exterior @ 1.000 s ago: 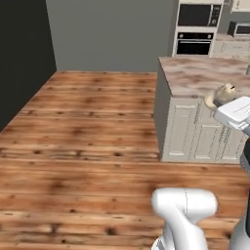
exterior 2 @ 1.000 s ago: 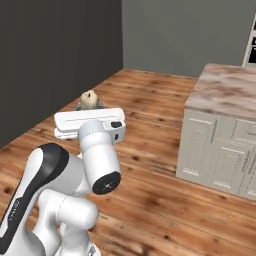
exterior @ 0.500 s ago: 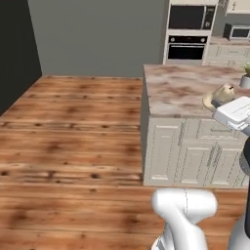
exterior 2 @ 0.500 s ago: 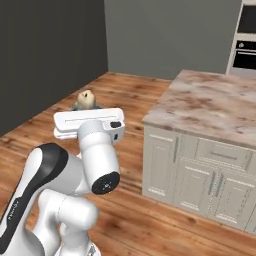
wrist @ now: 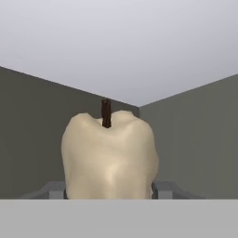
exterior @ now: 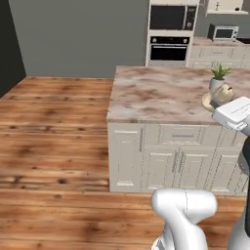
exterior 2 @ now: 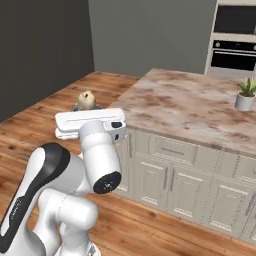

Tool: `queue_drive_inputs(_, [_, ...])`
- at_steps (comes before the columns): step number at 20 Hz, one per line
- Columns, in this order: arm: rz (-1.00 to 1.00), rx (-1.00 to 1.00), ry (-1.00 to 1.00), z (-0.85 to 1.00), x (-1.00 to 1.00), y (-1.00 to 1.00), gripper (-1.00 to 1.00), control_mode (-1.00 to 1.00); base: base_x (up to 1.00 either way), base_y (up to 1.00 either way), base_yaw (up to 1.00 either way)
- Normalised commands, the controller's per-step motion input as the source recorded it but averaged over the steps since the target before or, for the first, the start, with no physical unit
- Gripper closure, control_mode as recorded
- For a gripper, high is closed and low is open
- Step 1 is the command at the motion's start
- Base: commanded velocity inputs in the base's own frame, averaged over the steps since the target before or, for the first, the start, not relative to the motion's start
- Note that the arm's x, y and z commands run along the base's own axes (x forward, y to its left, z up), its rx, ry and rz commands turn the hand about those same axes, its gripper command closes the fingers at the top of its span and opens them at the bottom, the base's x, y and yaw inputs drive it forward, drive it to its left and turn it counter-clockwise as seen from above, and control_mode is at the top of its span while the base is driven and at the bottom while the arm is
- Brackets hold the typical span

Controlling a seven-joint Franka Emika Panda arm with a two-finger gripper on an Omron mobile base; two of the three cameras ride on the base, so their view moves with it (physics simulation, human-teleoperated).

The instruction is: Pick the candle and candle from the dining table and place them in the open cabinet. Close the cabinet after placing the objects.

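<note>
Left base view: I see the gripper (exterior: pixel 218 100) at the right edge, raised above the marble-topped island (exterior: pixel 161 93), with a cream candle (exterior: pixel 224 92) sitting up out of it. A small potted plant (exterior: pixel 218 77) stands on the island just behind it, and the wall ovens (exterior: pixel 171 34) are further back. I cannot see the dining table with the sink here, and only the lower part of the wall cabinet shows at the top right, so I judge I am somewhere between pick-up and drop-off.

Right base view: the candle (exterior 2: pixel 86 100) pokes up above the white hand, clear of any surface, over the wooden floor (exterior 2: pixel 55 110) beside the island (exterior 2: pixel 200 107). The plant (exterior 2: pixel 245 94) sits well apart at the far right. The jaws themselves are hidden behind the hand in this view.

Hand view: the short stubby candle (wrist: pixel 109 155) sits close to the lens, dark wick up, with a grey fingertip (wrist: pixel 56 189) touching it on each side. So the jaws are clamped on it, part-way closed around its body.

My judgement: one candle is picked and being carried. Still to do: reach the cabinet, set it on the shelf, fetch the other candle, place it, shut the doors.
</note>
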Motion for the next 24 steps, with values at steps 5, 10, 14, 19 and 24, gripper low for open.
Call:
queue_drive_inputs(5, [0.0,0.0,0.0,0.0,0.0,0.0,1.0,1.0,-0.27,-1.0,0.0])
queue_drive_inputs(10, [0.0,0.0,0.0,0.0,0.0,0.0,1.0,1.0,0.4,-1.0,-0.01])
queue_drive_inputs(14, [0.0,0.0,0.0,0.0,0.0,0.0,1.0,1.0,0.71,-1.0,0.0])
queue_drive_inputs(19, [0.0,0.0,0.0,0.0,0.0,0.0,1.0,1.0,0.19,-1.0,0.0])
queue_drive_inputs(24, [0.0,0.0,0.0,0.0,0.0,0.0,1.0,1.0,-0.07,-1.0,0.0])
